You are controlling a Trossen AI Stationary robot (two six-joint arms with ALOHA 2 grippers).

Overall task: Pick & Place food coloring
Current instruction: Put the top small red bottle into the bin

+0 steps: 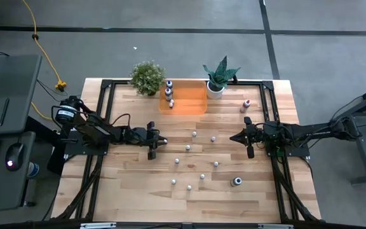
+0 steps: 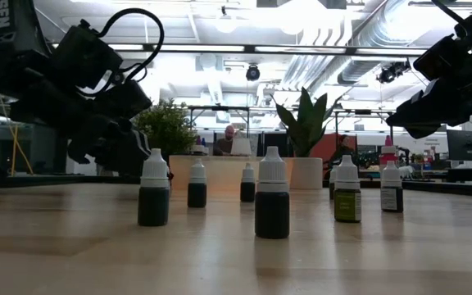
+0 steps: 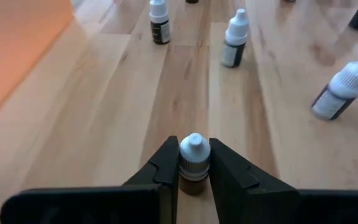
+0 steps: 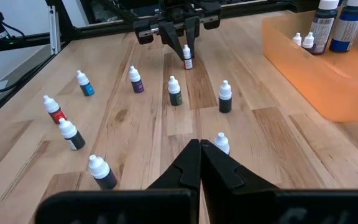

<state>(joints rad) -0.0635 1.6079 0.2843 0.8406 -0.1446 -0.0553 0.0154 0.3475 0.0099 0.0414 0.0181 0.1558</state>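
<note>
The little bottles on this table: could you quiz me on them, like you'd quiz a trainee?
1. True or false: the left gripper has its fingers around a white-capped bottle.
2. Where do bottles already sit? A) in the orange tray B) in a plant pot C) on the floor.
3. Fill in: the right gripper is ____ and holds nothing.

Key: 1 true; 2 A; 3 shut.

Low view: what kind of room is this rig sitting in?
Probably an open-plan lab or office workspace: exposed ceiling ducts, a person at a desk behind the table, and monitors at the right.
</note>
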